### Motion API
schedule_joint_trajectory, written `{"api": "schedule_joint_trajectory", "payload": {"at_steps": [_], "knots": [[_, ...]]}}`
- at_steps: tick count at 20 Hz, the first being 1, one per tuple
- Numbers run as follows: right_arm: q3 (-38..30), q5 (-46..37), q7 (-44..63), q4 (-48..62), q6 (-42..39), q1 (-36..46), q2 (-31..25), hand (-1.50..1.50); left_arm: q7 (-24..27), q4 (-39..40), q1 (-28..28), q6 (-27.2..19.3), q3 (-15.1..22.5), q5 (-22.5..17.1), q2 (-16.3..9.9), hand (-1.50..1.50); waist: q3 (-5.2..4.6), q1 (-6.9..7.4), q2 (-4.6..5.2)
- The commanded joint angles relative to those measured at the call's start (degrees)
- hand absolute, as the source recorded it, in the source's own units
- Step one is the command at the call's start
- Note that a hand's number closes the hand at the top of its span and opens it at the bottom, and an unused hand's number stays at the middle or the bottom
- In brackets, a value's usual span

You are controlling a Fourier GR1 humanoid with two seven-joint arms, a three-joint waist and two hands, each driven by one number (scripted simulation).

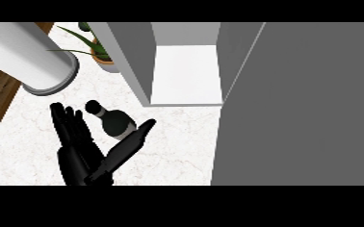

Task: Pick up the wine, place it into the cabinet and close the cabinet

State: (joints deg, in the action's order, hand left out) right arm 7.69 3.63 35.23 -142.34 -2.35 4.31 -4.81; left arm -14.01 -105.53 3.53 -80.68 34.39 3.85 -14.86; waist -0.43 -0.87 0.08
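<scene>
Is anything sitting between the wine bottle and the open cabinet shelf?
Nothing visible does. The wine bottle stands on the counter, between the thumb and fingers of the one hand in view. The stretch of marble between it and the cabinet opening is bare, and the door is swung open to the right.

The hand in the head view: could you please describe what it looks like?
The left hand is plain black all over, with long, slim fingers and a separate long thumb. No cables, markings or sleeve show on it, and no grey forearm is visible. The right hand is out of view.
</scene>
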Motion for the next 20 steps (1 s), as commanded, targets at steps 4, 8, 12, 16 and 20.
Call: {"api": "schedule_joint_trajectory", "payload": {"at_steps": [4,8,12,16,20], "knots": [[-0.97,3.81,2.91,-6.9,-0.69,-2.2,-1.05,-1.5,11.72,2.45,-3.55,7.98,-4.67,-7.58,6.06,-1.5,0.0,0.01,-0.09],[-1.79,4.07,0.6,-4.49,-0.66,-1.98,-0.34,-1.5,20.52,5.48,-6.14,16.13,-9.68,-13.22,8.61,-1.5,0.04,0.32,-0.02],[0.25,1.73,3.43,-5.16,0.77,0.19,0.25,-1.5,33.41,12.91,-8.27,26.55,-16.6,-20.68,14.55,-1.5,0.06,0.45,-0.05],[0.57,3.7,4.67,-8.59,-0.48,-2.88,-0.48,-1.5,42.99,21.06,-8.03,36.02,-23.73,-29.23,14.74,-1.5,0.26,0.2,-0.11],[-2.99,4.43,3.82,-4.6,-0.44,1.88,-1.11,-1.5,54.93,30.39,-6.81,39.81,-23.42,-37.64,14.81,-1.5,0.34,0.57,-0.04]]}}
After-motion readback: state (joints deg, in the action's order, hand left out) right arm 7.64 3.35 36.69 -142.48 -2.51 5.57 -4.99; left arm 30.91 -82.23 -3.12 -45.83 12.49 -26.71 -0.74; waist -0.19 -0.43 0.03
